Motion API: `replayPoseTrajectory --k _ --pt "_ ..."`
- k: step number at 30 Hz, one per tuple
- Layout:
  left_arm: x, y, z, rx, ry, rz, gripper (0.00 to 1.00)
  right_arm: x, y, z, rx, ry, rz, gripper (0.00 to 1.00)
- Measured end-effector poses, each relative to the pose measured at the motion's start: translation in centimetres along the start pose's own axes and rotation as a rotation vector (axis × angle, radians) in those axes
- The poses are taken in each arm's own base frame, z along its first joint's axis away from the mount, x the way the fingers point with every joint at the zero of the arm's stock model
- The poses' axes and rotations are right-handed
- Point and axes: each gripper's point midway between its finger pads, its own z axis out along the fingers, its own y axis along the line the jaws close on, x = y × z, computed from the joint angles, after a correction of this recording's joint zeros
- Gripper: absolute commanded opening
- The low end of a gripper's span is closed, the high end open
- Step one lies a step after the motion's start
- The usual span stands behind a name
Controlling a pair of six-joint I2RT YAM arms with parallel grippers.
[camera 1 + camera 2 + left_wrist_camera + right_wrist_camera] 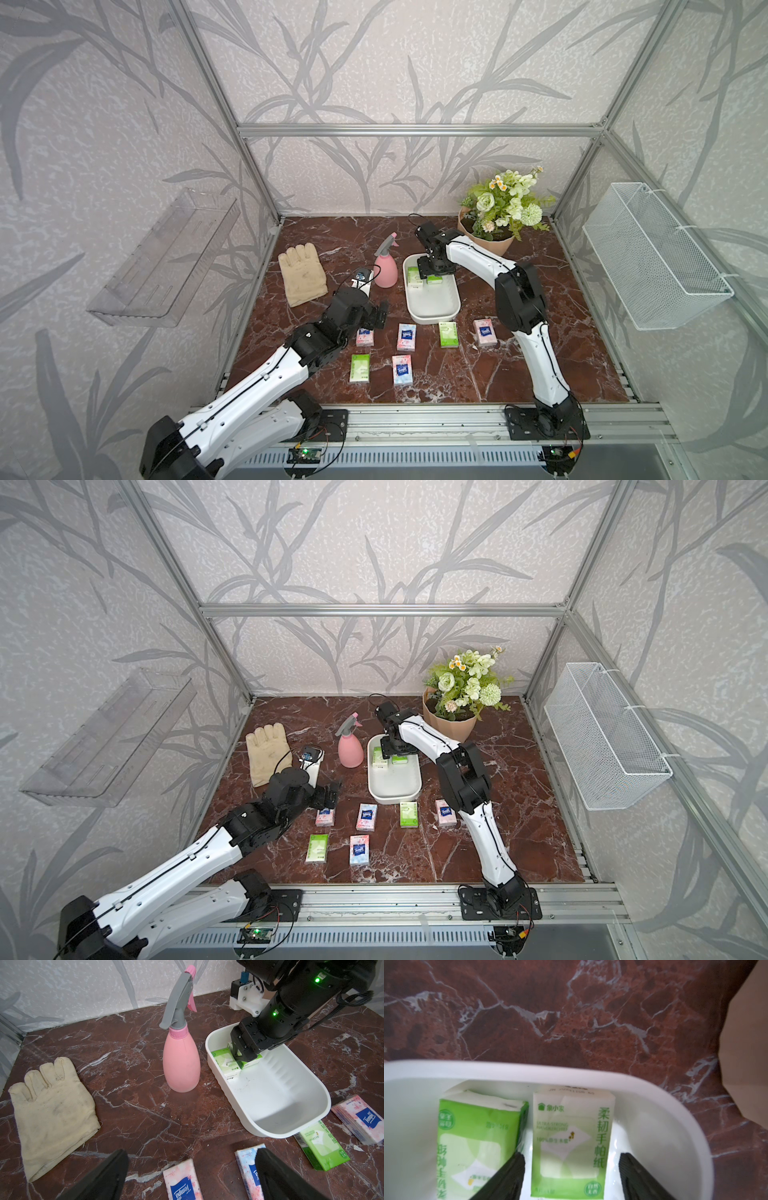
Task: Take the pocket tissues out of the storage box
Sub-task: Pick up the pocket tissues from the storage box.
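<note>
Right gripper [572, 1156], fingers apart, straddles green-and-white soft tissue packet [571, 1126] in shallow white plastic storage box [591, 1075], lower centre; likely fault: finger catches neighbouring green packet [477, 1132]; left gripper [191, 1153] fingers spread, empty.

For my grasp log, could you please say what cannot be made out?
Right wrist view: a finger of the right end effector hides part of a green packet.
Both top views: that arm covers part of the packets in the storage box.
Left wrist view: the left end effector hides part of a pink packet.
</note>
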Motion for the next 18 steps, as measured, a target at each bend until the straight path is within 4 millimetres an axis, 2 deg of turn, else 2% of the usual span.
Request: replayPoseTrajectory --k 10,18 --pt "0.0 0.0 0.0 -0.001 0.000 0.000 1.00 0.2 0.2 1.6 0.012 0.030 -0.012 0.69" --pt "0.0 0.0 0.0 0.000 0.000 0.009 1.00 0.5 0.2 1.6 0.007 0.044 0.001 0.59"
